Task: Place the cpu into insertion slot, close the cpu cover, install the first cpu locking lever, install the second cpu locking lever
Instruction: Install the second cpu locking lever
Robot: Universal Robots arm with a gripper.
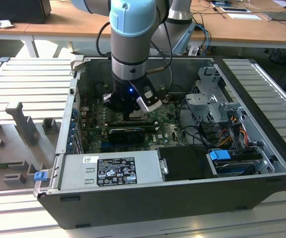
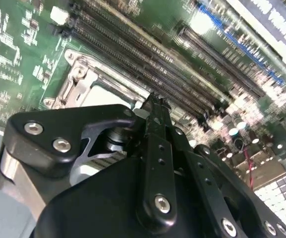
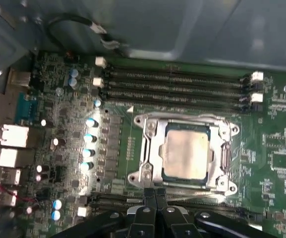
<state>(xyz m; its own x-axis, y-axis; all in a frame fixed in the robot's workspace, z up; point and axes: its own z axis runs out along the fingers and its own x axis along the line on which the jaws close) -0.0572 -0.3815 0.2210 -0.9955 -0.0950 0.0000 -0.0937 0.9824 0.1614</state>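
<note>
In the first wrist view the pale silvery-tan cpu (image 3: pixel 185 151) lies flat in the insertion slot (image 3: pixel 232 131) on the green board. The grey metal cpu cover (image 3: pixel 155 153) is down over it, framing the chip through its cut-out centre. A thin lever (image 3: pixel 225 153) runs along one side of the cover. My gripper (image 3: pixel 153 192) is shut, its fingertips pressed together right at the socket's edge, with nothing visible between them. The second wrist view has the same shut gripper (image 2: pixel 155 101) just short of the cpu (image 2: pixel 103 94). In the exterior view my gripper (image 1: pixel 133 116) reaches down into the computer case.
Long black memory slots (image 3: pixel 177 87) run beside the socket, and a row of capacitors (image 3: pixel 89 139) stands on its other side. In the case sit a black card (image 1: pixel 128 133), a grey power supply (image 1: pixel 113 171) and a metal drive cage (image 1: pixel 214 104). Case walls enclose the board.
</note>
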